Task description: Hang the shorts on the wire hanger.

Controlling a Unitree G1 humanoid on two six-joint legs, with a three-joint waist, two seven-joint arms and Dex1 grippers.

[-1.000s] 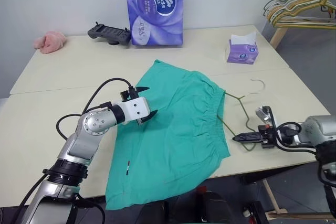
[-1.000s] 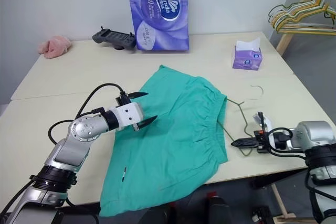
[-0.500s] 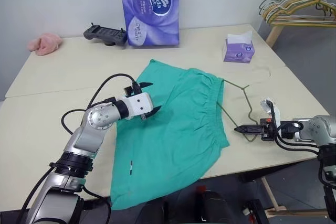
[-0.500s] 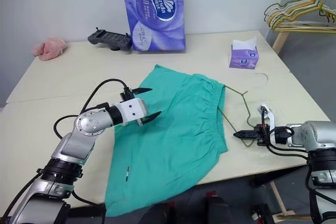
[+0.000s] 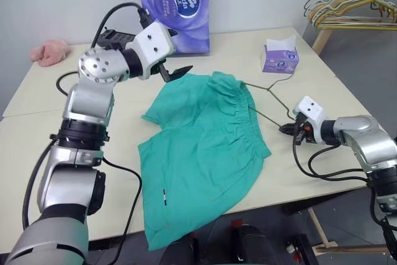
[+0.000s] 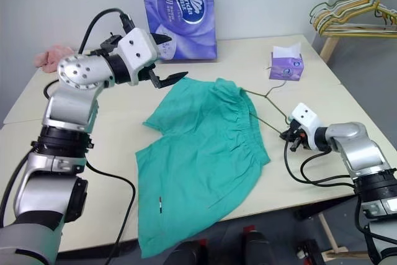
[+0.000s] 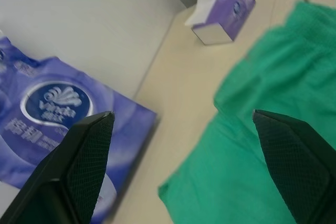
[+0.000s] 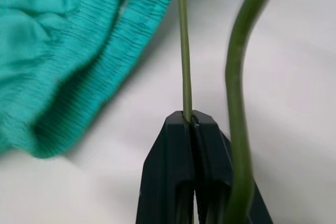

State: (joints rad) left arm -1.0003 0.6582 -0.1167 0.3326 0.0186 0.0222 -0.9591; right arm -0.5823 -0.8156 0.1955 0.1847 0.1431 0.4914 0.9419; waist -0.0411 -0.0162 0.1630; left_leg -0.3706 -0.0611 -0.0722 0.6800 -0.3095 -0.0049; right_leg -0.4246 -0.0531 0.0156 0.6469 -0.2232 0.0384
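The teal-green shorts (image 5: 205,147) lie crumpled on the table (image 5: 37,147), with the waistband toward the right and one leg folded over at the left. The thin wire hanger (image 5: 279,102) lies at the waistband's right side, and its far end runs under the cloth. My right gripper (image 5: 286,130) is shut on one strand of the hanger (image 8: 183,51), just right of the waistband. My left gripper (image 5: 177,51) hovers open and empty above the shorts' far edge, in front of the purple pack. In its wrist view the fingers (image 7: 84,156) stand wide apart.
A tall purple tissue pack (image 5: 173,4) and a black controller (image 5: 115,36) stand at the back of the table. A small purple tissue box (image 5: 279,59) sits at the back right. A pink cloth lump (image 5: 46,51) lies far left. Coloured hangers (image 5: 347,10) hang beyond the right edge.
My left arm rose off the shorts toward the purple pack, still open. My right gripper rolled and moved the hanger toward the back of the table. The shorts are more bunched.
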